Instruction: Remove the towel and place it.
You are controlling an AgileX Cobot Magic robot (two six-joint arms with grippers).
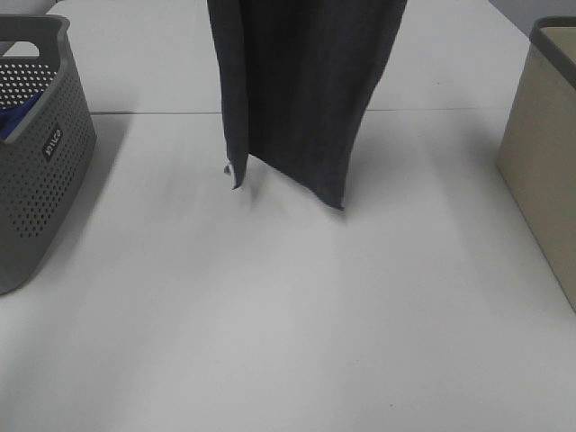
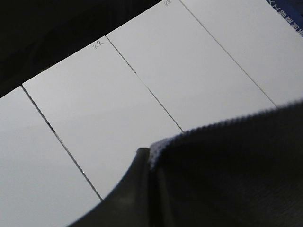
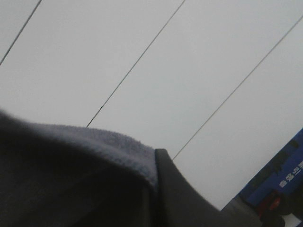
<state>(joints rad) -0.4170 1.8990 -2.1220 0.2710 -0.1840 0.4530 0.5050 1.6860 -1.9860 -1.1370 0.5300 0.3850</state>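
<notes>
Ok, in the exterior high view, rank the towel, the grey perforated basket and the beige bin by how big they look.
1. towel
2. grey perforated basket
3. beige bin
The frame edge crops all three, so true sizes stay unsure; basket and bin look fairly close.

Grey basket (image 1: pixel 36 180): small dark label (image 1: pixel 52 142) on its side wall, white lettering running vertically, too small to read. Left wrist view: tiny dark printed marks (image 2: pixel 98 45) on the white panels (image 2: pixel 118 104), unreadable. Blue sign (image 2: pixel 286 12) with white characters at the frame edge, cut off. Right wrist view: the blue sign (image 3: pixel 284 177) shows white characters, blurred, not legible.
</notes>
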